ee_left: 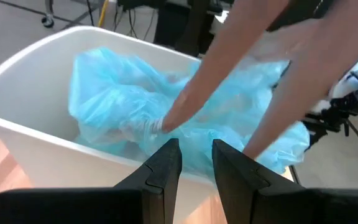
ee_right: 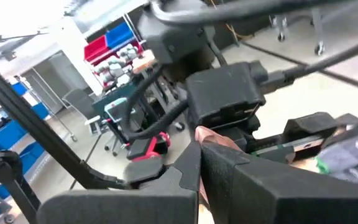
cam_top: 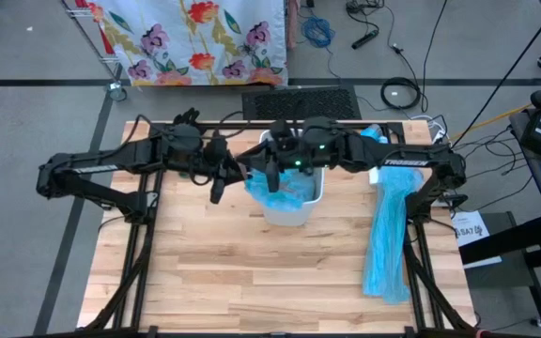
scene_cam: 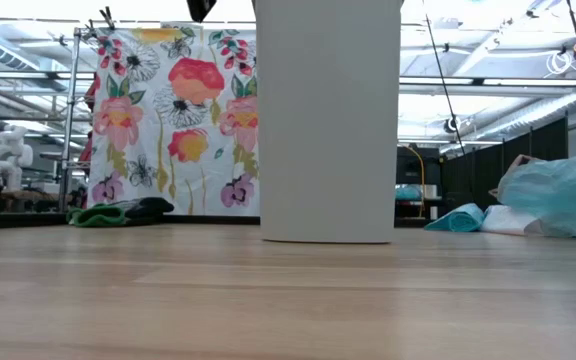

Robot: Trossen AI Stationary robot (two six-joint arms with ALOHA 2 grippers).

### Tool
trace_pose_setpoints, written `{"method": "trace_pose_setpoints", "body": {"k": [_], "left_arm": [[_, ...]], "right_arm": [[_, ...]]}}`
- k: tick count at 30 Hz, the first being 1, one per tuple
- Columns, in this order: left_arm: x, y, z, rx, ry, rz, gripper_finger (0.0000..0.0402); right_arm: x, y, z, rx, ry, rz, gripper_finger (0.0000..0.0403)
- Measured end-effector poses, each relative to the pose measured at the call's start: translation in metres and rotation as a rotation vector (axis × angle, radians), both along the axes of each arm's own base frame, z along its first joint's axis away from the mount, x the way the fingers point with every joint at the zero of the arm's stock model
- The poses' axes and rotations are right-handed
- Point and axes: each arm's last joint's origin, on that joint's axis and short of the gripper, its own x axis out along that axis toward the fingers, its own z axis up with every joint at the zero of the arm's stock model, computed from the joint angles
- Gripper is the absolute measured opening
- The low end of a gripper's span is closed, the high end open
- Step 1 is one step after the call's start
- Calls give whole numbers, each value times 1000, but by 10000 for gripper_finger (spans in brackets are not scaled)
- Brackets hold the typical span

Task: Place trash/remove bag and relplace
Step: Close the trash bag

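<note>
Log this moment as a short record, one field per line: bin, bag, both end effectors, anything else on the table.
bin: white bin, upright near the table's back middle
bag: light-blue bag bunched inside the bin, spilling over its left rim
left end effector: just outside the bin's left rim, fingers slightly apart, holding nothing
right end effector: over the bin, shut
also on table: long blue plastic strip, right side
trash: pinkish-brown strip in the right end effector's fingers

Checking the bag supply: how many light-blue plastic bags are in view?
2. One bag lines the white bin mid-table; the other lies stretched along the table's right side. More could be hidden inside the bin.
</note>
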Motion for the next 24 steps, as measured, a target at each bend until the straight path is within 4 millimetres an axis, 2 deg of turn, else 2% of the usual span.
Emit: {"method": "trace_pose_setpoints", "body": {"k": [6,17,24], "left_arm": [[-13,5,10,9,-45,33,97],[-41,9,27,27,-131,81,97],[-39,9,26,26,-126,80,97]], "right_arm": [[-21,5,19,-36,-33,-18,0],[-60,20,19,5,191,-116,0],[-64,26,21,31,192,-92,0]]}}
